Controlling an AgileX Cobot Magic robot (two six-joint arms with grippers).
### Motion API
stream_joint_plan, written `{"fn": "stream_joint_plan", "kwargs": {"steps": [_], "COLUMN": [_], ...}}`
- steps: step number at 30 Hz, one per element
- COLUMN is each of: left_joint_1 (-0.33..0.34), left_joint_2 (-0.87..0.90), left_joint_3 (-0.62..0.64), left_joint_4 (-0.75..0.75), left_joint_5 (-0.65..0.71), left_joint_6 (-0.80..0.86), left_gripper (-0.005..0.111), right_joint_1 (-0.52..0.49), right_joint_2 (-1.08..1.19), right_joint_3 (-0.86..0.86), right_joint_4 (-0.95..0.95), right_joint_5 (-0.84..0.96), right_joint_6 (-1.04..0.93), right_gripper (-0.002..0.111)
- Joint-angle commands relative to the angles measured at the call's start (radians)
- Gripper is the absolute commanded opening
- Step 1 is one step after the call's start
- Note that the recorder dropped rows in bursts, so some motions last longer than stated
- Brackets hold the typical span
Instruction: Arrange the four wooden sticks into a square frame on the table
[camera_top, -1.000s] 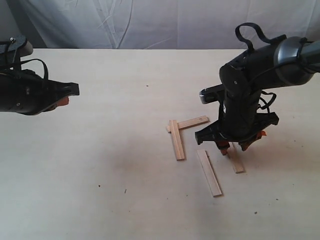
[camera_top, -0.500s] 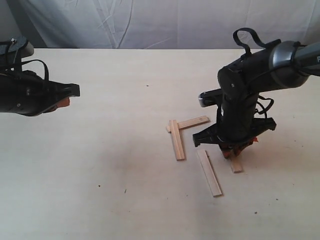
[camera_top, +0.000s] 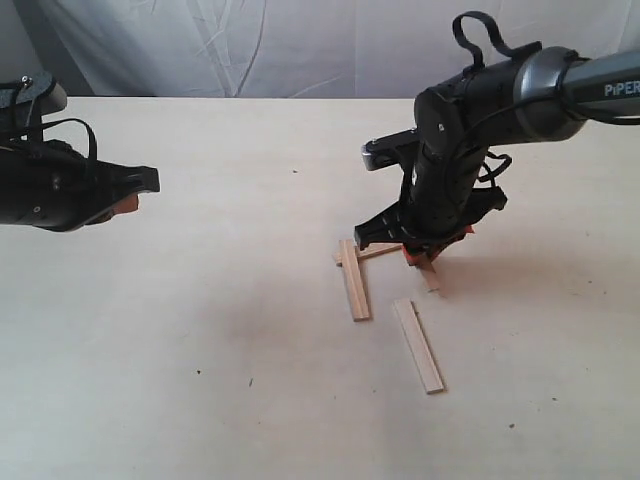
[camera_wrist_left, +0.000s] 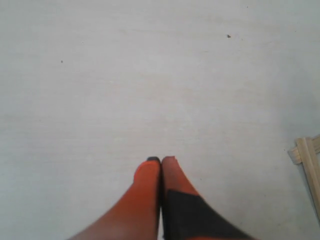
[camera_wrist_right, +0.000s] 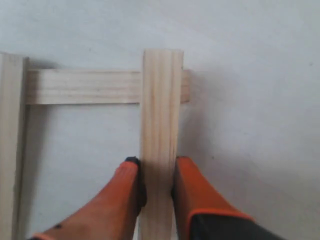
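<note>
Placing third side: right end effector (camera_wrist_right: 156, 182) clamping third stick (camera_wrist_right: 161, 115), its tip overlapping cross stick (camera_wrist_right: 82, 86) end. Fourth stick (camera_top: 418, 345) lying loose on counter (camera_top: 200, 330). Left end effector (camera_wrist_left: 161, 161) idling, pressed together. Next likely calling for squaring, then releasing.

In the exterior view my right gripper (camera_top: 425, 262) and wrist cover most of the held stick (camera_top: 430, 281). Only its low end shows, and the crosswise stick (camera_top: 378, 249) disappears behind me. In my right wrist view the held stick runs off the view's edge between my fingers (camera_wrist_right: 125, 200), and the side stick (camera_wrist_right: 10, 140) is cut by two edges. My left wrist view clips the stick corner (camera_wrist_left: 306, 155). Any holes in the sticks are too small to make out.
</note>
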Motion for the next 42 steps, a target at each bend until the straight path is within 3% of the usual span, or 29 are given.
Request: {"fn": "stream_joint_plan", "kwargs": {"steps": [1,11,13,17,19,23,30,42], "left_joint_1": [0.001,0.001,0.001,0.001,0.001,0.001,-0.001,-0.001], "left_joint_2": [-0.009,-0.009,-0.009,-0.009,-0.009,-0.009,-0.009,-0.009], "left_joint_3": [0.003,0.003,0.003,0.003,0.003,0.003,0.003,0.003], "left_joint_4": [0.006,0.006,0.006,0.006,0.006,0.002,0.002,0.002], "left_joint_5": [-0.012,-0.014,-0.014,-0.014,-0.014,-0.023,-0.017,0.017], "left_joint_6": [0.001,0.001,0.001,0.001,0.001,0.001,0.001,0.001], "left_gripper": [0.0,0.0,0.0,0.0,0.0,0.0,0.0,0.0], "right_joint_1": [-0.005,-0.005,-0.005,-0.005,-0.005,0.01,0.102,0.115], "right_joint_2": [0.043,0.047,0.036,-0.001,-0.026,-0.103,-0.223,-0.151], "right_joint_3": [-0.008,-0.008,-0.008,-0.008,-0.008,0.024,0.29,0.337], "right_joint_4": [0.011,0.019,0.023,0.052,0.076,0.175,0.213,0.184], "right_joint_5": [-0.007,0.0,0.002,0.009,0.031,0.116,-0.064,-0.127], "right_joint_6": [-0.051,-0.047,-0.047,-0.047,-0.047,-0.047,-0.023,-0.021], "right_gripper": [0.0,0.003,0.014,0.048,0.052,0.05,0.05,0.047]}}
